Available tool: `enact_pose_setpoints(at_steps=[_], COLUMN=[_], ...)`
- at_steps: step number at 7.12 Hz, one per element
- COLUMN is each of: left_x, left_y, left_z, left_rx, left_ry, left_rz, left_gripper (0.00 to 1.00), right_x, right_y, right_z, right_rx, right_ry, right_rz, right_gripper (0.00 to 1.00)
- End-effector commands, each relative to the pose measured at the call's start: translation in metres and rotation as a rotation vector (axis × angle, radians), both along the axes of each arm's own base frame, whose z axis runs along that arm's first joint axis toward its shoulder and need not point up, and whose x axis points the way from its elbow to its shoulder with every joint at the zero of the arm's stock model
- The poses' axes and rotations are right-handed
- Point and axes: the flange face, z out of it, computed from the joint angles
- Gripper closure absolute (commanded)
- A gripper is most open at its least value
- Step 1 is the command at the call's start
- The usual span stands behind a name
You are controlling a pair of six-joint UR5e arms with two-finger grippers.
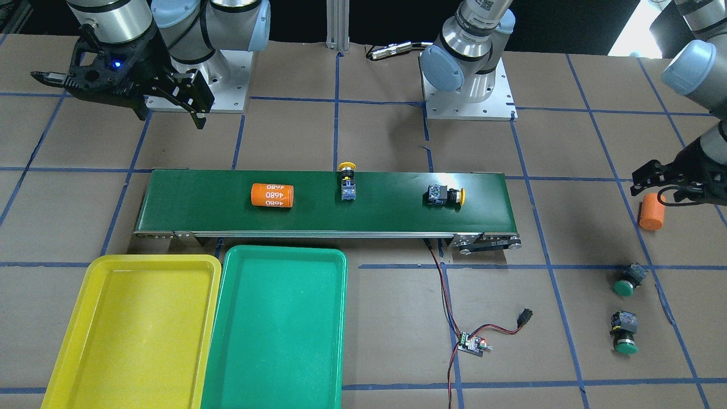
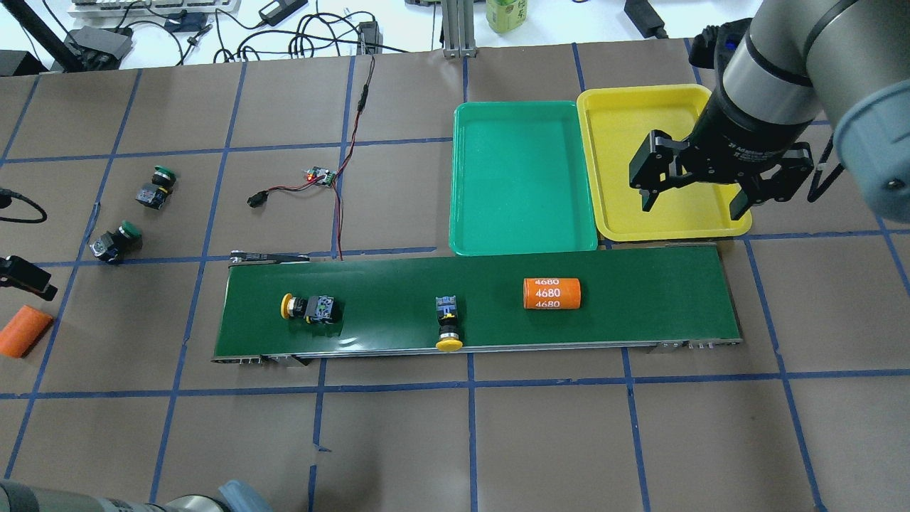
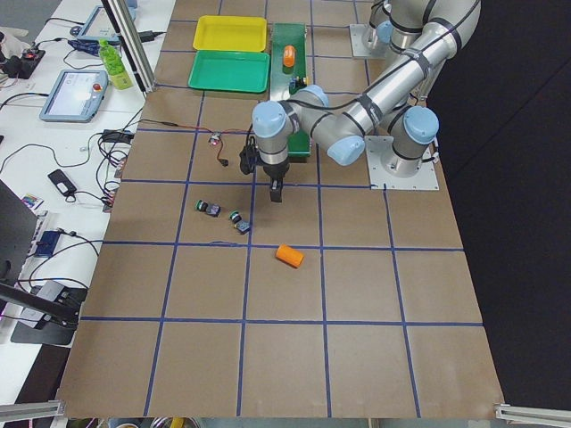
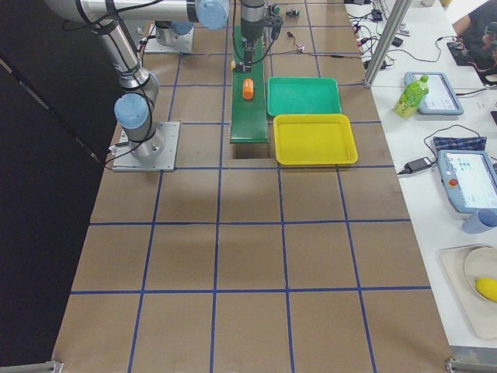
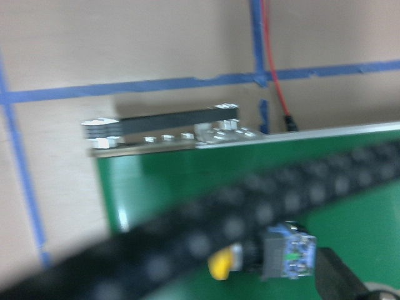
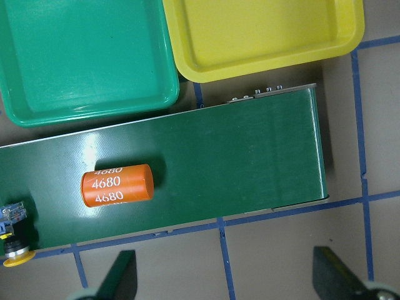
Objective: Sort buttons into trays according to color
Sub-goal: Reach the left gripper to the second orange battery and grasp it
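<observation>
Inspection of the buttons: all four are unsorted, and the green tray point(image 2: 524, 178) and yellow tray point(image 2: 625, 142) hold nothing. The two yellow buttons lie on their sides on the conveyor belt point(image 2: 640, 299), one point(image 2: 311, 307) near its end on my left, the other point(image 2: 448, 327) mid-belt with its cap at the near edge. The two green buttons point(image 2: 154, 186) point(image 2: 115, 241) lie on the table well off the belt, on my left. I judge each one to be light, rigid and hard-shelled, not fragile. The round mushroom cap looks smooth and likely to slip or roll under a pinch. The squared black-and-grey body offers flat opposing faces, and that is where I would take hold, across the body just behind the cap. An orange cylinder point(image 2: 552, 293) shares the belt and a second one point(image 2: 25, 331) lies on the table; both are to be left alone. The right claw point(image 2: 693, 206) hangs high over the belt's empty right end, spread wide and holding nothing. The left claw point(image 1: 653, 184) is in the air between the belt's end and the table's orange cylinder. Its wrist view is blurred, but the claw is wide open.
</observation>
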Motion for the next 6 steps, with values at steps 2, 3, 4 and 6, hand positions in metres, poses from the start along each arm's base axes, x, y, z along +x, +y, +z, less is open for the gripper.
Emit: enact_pose_setpoints(at_steps=[2, 3, 4, 6], left_x=[0.072, 0.068, 0.062, 0.063], left_y=[0.017, 0.020, 0.025, 0.022], left_z=[-0.059, -0.071, -0.088, -0.101], left_rx=[-0.023, -0.008, 0.009, 0.018], left_ry=[-0.032, -0.008, 0.021, 0.041], left_rz=[-0.146, -0.144, -0.134, -0.144], left_gripper=[0.00, 0.00, 0.00, 0.33], right_x=[0.000, 0.000, 0.000, 0.000], right_y=[0.001, 0.001, 0.001, 0.001], right_z=[0.001, 0.001, 0.001, 0.001], right_rx=[0.000, 0.000, 0.000, 0.000], right_ry=[-0.001, -0.001, -0.001, -0.001], right_rz=[0.001, 0.001, 0.001, 0.001], right_gripper=[0.00, 0.00, 0.00, 0.00])
